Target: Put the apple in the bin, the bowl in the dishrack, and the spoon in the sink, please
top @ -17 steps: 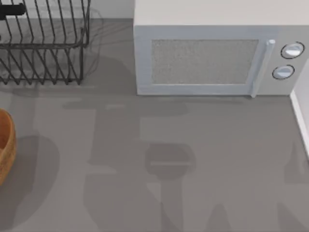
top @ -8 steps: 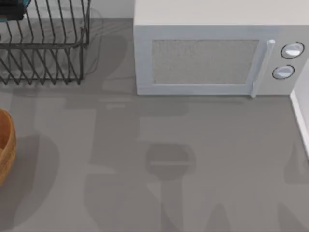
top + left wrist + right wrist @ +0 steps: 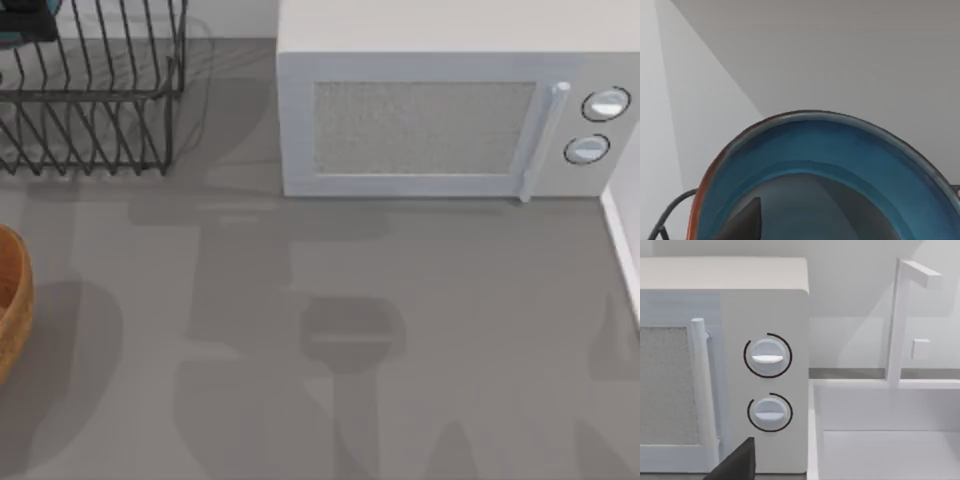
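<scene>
Counter [image 3: 420, 330], grey and shadowed, takes up the near part of the top view, and an orange-brown container [image 3: 12, 300] is cut off by its left edge. Farther back a white microwave [image 3: 450, 110] stands with its door shut, a vertical handle and two round dials on its right side. At the far left corner the black wire dishrack [image 3: 95, 90] stands on the counter, well apart from the container and just left of the microwave. Above the rack's far left end, at the corner of the top view, a dark piece of the left pincer [image 3: 25, 18] shows with a sliver of teal beside it. From the left wrist, the bowl [image 3: 825, 150] sits very close to the camera, tilted so its glossy blue inside faces the lens, with its reddish-brown rim arching across and rack wires showing at both lower corners. One dark fingertip [image 3: 742, 222] lies against the bowl's inner wall; I cannot tell whether the left pincer is pinching the bowl or spread. From the right wrist, a dark fingertip [image 3: 737, 462] of the right pincer sits low in the foreground, its state impossible to tell, facing the microwave's dials, with the white sink [image 3: 880, 440] and its faucet [image 3: 902, 320] just beside the microwave.
</scene>
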